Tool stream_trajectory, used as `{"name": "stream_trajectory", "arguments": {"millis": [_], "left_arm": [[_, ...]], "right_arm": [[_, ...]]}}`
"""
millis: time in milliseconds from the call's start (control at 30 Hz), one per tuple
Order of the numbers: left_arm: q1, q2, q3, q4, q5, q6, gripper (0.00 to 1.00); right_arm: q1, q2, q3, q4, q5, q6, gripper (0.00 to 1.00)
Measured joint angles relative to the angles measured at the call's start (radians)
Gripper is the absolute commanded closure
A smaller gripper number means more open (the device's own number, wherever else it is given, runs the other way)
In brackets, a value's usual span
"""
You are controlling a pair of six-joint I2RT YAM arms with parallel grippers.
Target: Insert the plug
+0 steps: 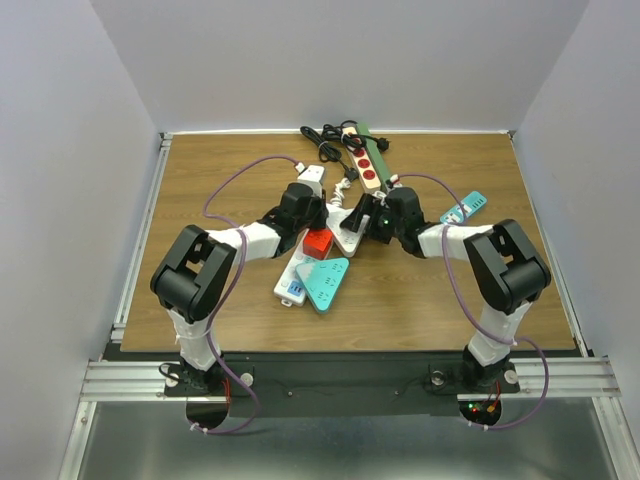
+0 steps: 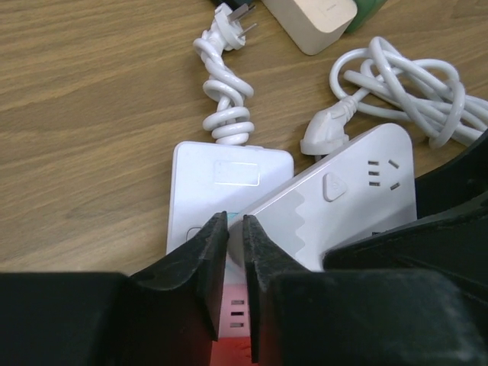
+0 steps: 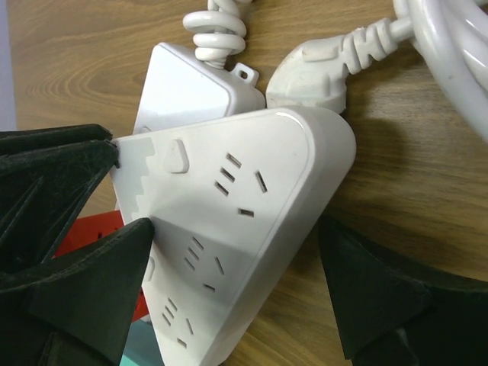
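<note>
A white plug (image 2: 324, 136) on a coiled white cable (image 2: 412, 84) lies flat on the wooden table, touching the far corner of a white triangular power strip (image 2: 358, 183). The right wrist view shows the same plug (image 3: 309, 72) beyond that strip (image 3: 252, 191). My right gripper (image 3: 232, 229) is open and straddles the strip; its left finger (image 3: 114, 267) touches the strip's edge and its right finger (image 3: 374, 290) stands apart. My left gripper (image 2: 235, 223) hovers at the strip's far left corner, jaws almost together with only a thin slit and nothing between them. Both grippers meet at mid-table (image 1: 345, 225).
A flat white strip (image 2: 229, 175) with a second, curled cord and plug (image 2: 227, 23) lies left of the triangular one. Close by are a red cube adapter (image 1: 318, 243), a teal strip (image 1: 327, 283) and a long white strip (image 1: 290, 282). Further back lie a beige strip (image 1: 368, 165) and black cables (image 1: 325, 135).
</note>
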Motion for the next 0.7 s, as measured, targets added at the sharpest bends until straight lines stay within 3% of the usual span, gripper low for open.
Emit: {"name": "stream_trajectory", "arguments": {"millis": [133, 367, 567, 700], "left_arm": [[0.000, -0.018, 0.007, -0.058, -0.024, -0.005, 0.41], [0.003, -0.033, 0.068, -0.209, -0.053, -0.004, 0.21], [0.034, -0.130, 0.089, -0.295, -0.093, -0.008, 0.16], [0.113, -0.265, 0.099, -0.321, -0.119, -0.024, 0.14]], "right_arm": [[0.000, -0.047, 0.000, -0.082, 0.030, -0.029, 0.00], [0.000, -0.159, 0.001, -0.228, 0.106, -0.087, 0.00], [-0.023, -0.300, 0.001, -0.293, 0.152, -0.132, 0.00], [-0.103, -0.397, 0.001, -0.323, 0.187, -0.176, 0.00]]}}
